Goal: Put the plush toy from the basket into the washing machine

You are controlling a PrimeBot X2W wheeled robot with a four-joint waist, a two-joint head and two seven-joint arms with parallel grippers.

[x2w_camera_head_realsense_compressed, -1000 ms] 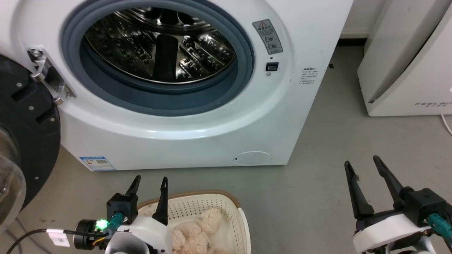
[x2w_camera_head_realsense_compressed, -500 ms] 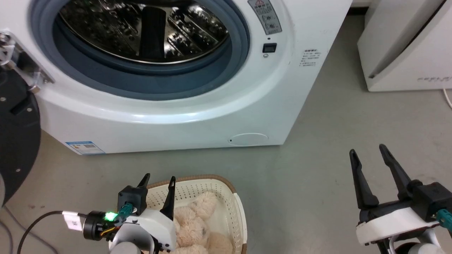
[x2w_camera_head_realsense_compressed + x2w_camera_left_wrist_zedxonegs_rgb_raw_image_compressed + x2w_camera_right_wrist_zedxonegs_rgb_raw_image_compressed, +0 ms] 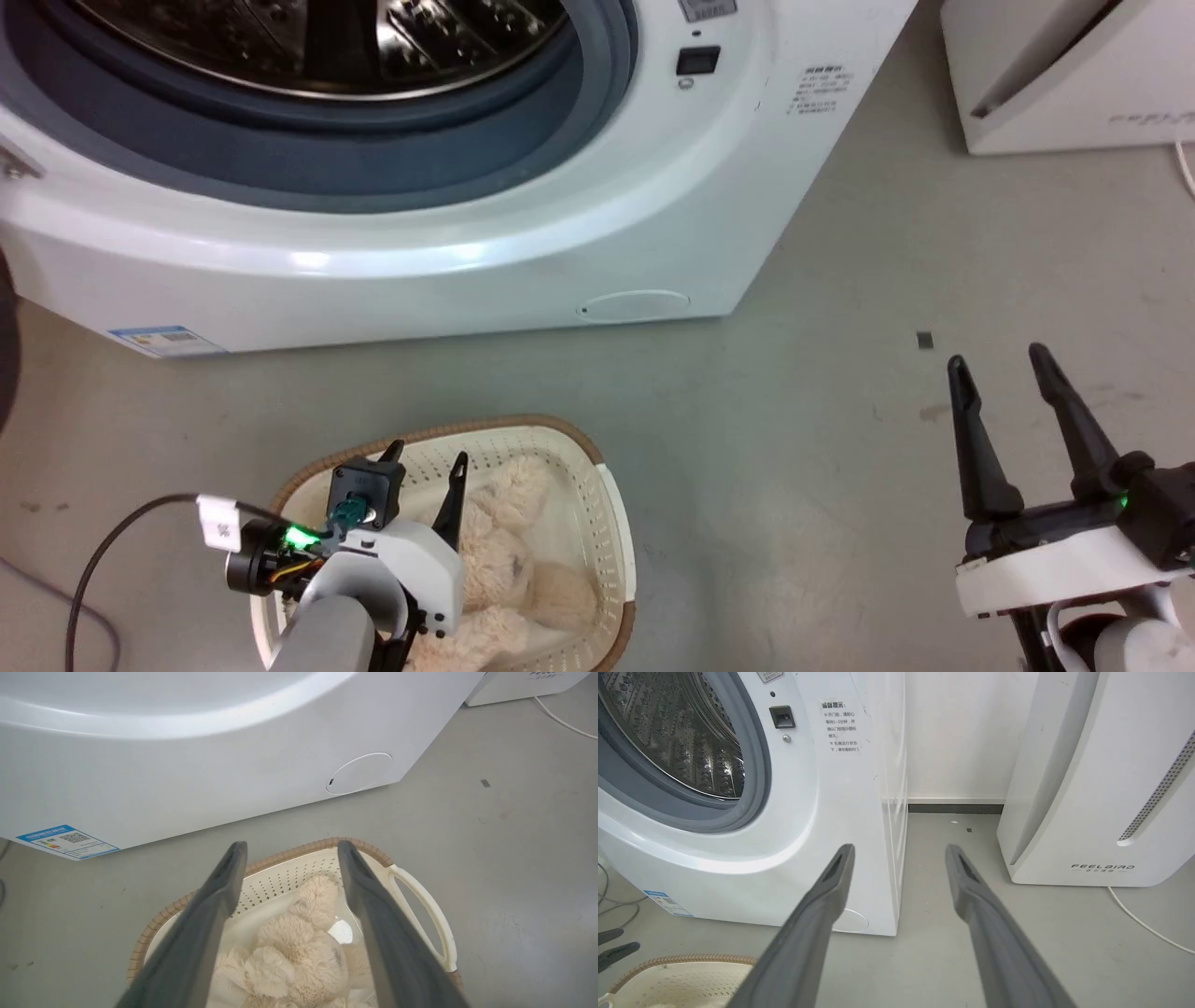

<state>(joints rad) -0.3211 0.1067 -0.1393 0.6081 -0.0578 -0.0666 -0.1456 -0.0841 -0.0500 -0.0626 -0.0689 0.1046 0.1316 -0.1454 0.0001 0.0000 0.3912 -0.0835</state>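
Note:
A fluffy cream plush toy point(image 3: 509, 560) point(image 3: 292, 961) lies in the oval white basket point(image 3: 611, 541) point(image 3: 420, 905) point(image 3: 686, 970) with a brown rim, on the floor in front of the washing machine point(image 3: 467, 252) point(image 3: 187, 756) point(image 3: 794, 826). The machine's porthole is uncovered, showing its grey gasket point(image 3: 392, 159) and steel drum point(image 3: 682, 742). My left gripper point(image 3: 425, 455) point(image 3: 287, 847) hovers above the basket's left part, open, its fingers on either side of the toy below, with nothing held. My right gripper point(image 3: 1001, 359) point(image 3: 899, 847) is open and empty over bare floor at the right.
A white slanted appliance point(image 3: 1064, 75) point(image 3: 1101, 774) with grey lettering stands right of the washer, with a white cable point(image 3: 1148, 924) on the floor beside it. A black cable point(image 3: 112, 551) trails from my left wrist. Grey floor point(image 3: 840, 485) stretches between basket and right gripper.
The head camera has tilted down, so washer and basket have slid up the picture. More of the basket and toy show. My left gripper now sits lower over the basket; both stay open.

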